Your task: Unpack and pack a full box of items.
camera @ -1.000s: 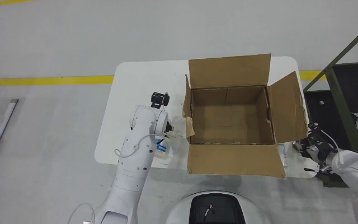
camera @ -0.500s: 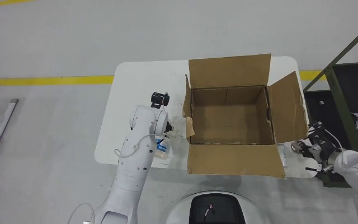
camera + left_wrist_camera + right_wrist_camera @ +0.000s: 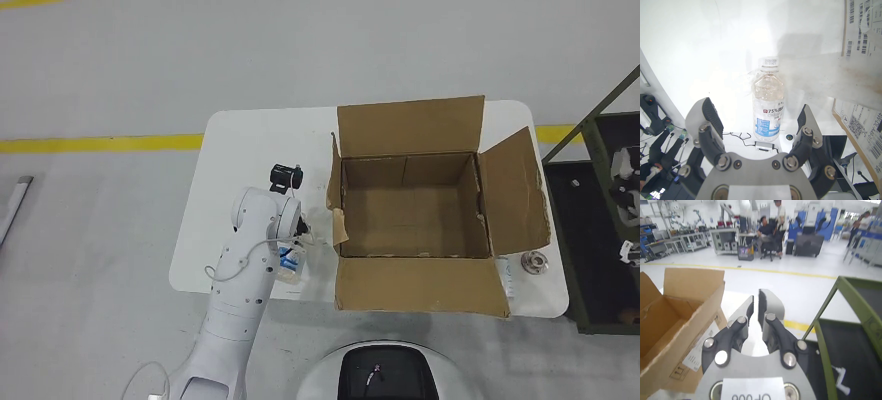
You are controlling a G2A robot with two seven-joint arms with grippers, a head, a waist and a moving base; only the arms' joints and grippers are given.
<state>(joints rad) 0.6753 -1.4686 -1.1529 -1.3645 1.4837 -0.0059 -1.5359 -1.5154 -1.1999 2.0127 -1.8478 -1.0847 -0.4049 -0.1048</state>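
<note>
A clear bottle (image 3: 767,106) with a white cap and a blue label lies on its side on the white table (image 3: 696,47), near the front edge. My left gripper (image 3: 756,108) is open, a finger on each side of the bottle and apart from it. From above, the bottle (image 3: 290,263) lies just left of the open, empty cardboard box (image 3: 415,215). My right gripper (image 3: 755,302) is shut on nothing, up in the air between the box (image 3: 668,313) and a green rack (image 3: 829,306).
A small round metal thing (image 3: 537,263) lies on the table right of the box's front flap. The green rack (image 3: 600,130) stands off the table's right end. The box's left flap (image 3: 857,28) hangs close beside the bottle.
My right arm has drawn back from the table's front right corner toward the rack, leaving the small round metal thing there. The left arm and the bottle have not moved.
</note>
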